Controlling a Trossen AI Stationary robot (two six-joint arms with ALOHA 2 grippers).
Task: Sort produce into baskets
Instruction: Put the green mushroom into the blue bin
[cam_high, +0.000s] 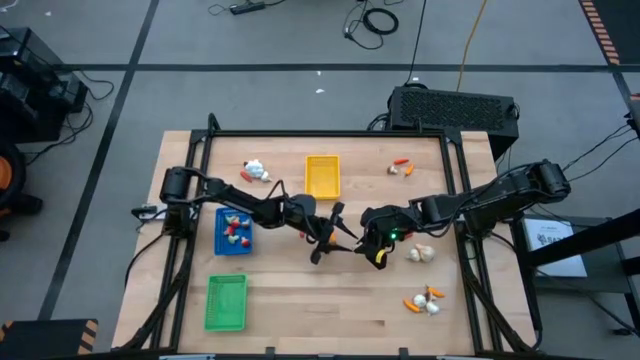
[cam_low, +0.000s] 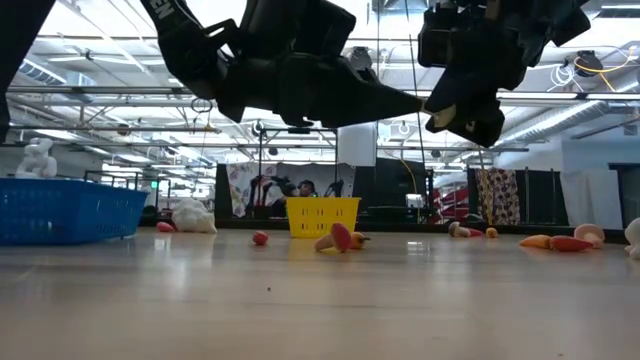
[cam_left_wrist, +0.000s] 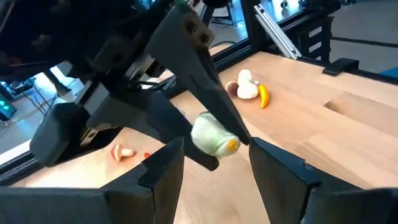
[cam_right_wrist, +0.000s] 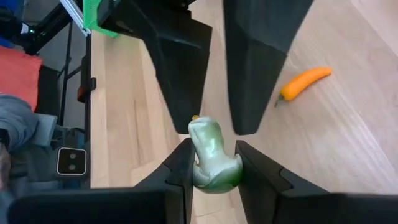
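Pale green and whitish, the small toy vegetable (cam_right_wrist: 211, 157) sits pinched between the narrow-set fingers of the right gripper (cam_high: 381, 250), raised above the middle of the table (cam_high: 330, 300). The left gripper (cam_high: 330, 238) faces it from the other side with its fingers standing apart on either side of the piece, not yet closed on it; the left wrist view shows the vegetable (cam_left_wrist: 214, 135) just ahead of that gap. By the look of it, the step in hand is a hand-over from the right arm to the left.

The next move would call for the left fingers to close on the free end of the piece before the right ones let go, and then a carry to a basket. The blue basket (cam_high: 222, 243), already holding a few pieces, and the green basket (cam_high: 226, 302) lie on the left arm's side; the yellow basket (cam_high: 322, 176) sits farther back.

Both arms reach inward, low and stretched out, and meet tip to tip near the table's centre. An orange pepper (cam_right_wrist: 303, 83) lies loose on the wood below.
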